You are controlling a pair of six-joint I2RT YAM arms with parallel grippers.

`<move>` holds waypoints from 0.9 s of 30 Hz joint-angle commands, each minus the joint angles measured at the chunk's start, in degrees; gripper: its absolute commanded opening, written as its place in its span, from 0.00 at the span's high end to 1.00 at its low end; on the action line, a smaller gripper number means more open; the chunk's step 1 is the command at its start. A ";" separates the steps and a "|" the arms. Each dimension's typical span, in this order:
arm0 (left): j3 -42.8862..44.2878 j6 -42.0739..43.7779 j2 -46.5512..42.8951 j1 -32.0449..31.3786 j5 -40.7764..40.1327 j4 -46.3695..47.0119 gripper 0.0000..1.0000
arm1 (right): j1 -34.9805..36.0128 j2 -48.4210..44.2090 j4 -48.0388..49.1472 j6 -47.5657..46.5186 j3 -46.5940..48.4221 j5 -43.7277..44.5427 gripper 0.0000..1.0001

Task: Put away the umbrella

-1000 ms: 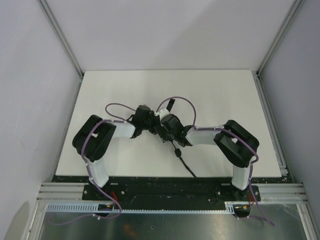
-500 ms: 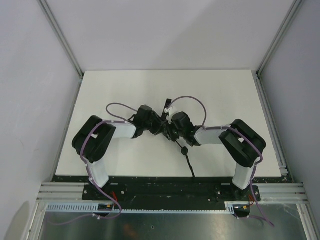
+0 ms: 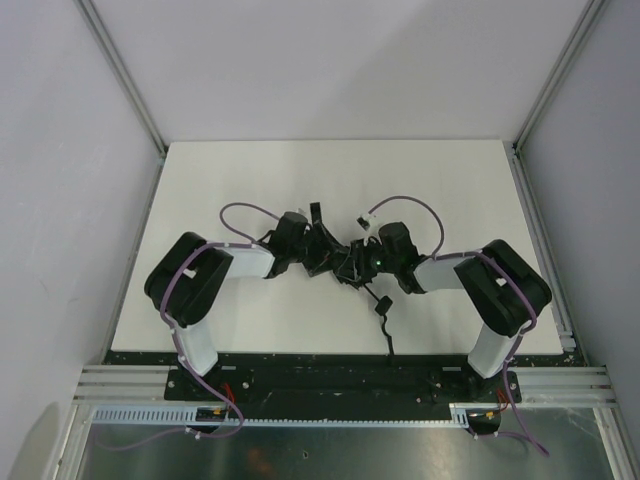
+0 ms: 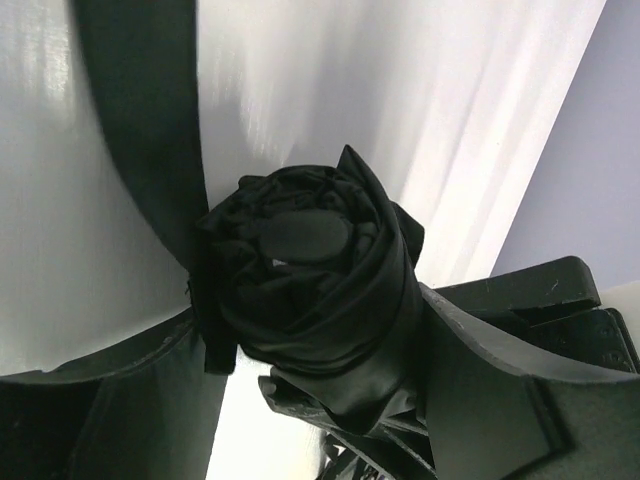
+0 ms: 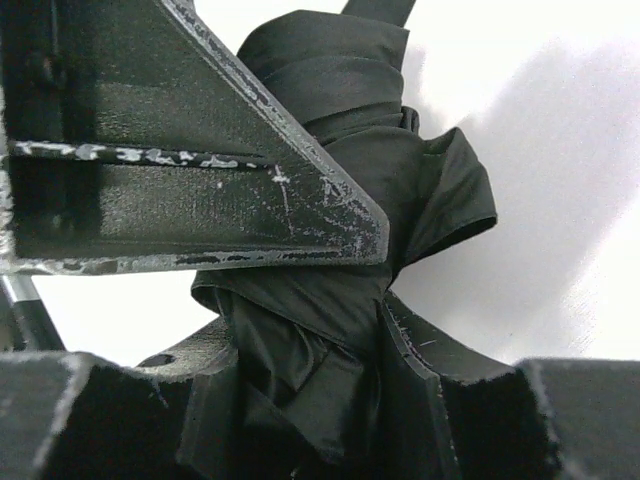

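Umbrella (image 3: 345,262) sat folded over the middle of the white desk (image 3: 250,180) in the top view, caught between the two arms where they met. The left claw (image 3: 318,250) reached in from one side and the right claw (image 3: 358,265) from the other. The thin wrist strap (image 3: 384,315) trailed loose toward the near edge. Probably the two arms shared the bundle so that one could steady it while the other worked on the fabric.

From the left wrist, the rolled canopy faced the camera end-on, its small cap (image 4: 300,235) in the centre of the twisted folds. The left claw (image 4: 330,300) stood wide around this end, one finger (image 4: 140,130) low on the left of the roll and the other low on the right. Whether it pressed the fabric or only bracketed it could not be told.

From the right wrist, the right claw (image 5: 385,290) had closed partway on the umbrella, with creased cloth squeezed between the left finger (image 5: 200,170) and the right one. That grip likely kept the folds from springing open.
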 commanded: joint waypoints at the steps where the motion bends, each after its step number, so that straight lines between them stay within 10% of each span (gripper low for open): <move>1: -2.45 4.78 4.20 0.44 -2.59 -10.74 0.27 | -2.00 -2.94 12.74 6.03 -0.41 -6.26 1.00; 8: -2.24 3.94 6.62 0.00 -1.36 -9.13 0.32 | -2.91 2.43 26.63 14.43 -1.87 -12.95 1.00; 18: -4.06 2.77 6.39 -0.07 -0.88 -5.53 0.95 | -3.10 4.59 27.40 16.59 -3.77 -13.04 1.00; 27: -4.43 0.34 3.86 -0.06 -2.78 -10.48 1.00 | -0.44 -6.47 -7.79 -0.37 1.53 6.22 0.15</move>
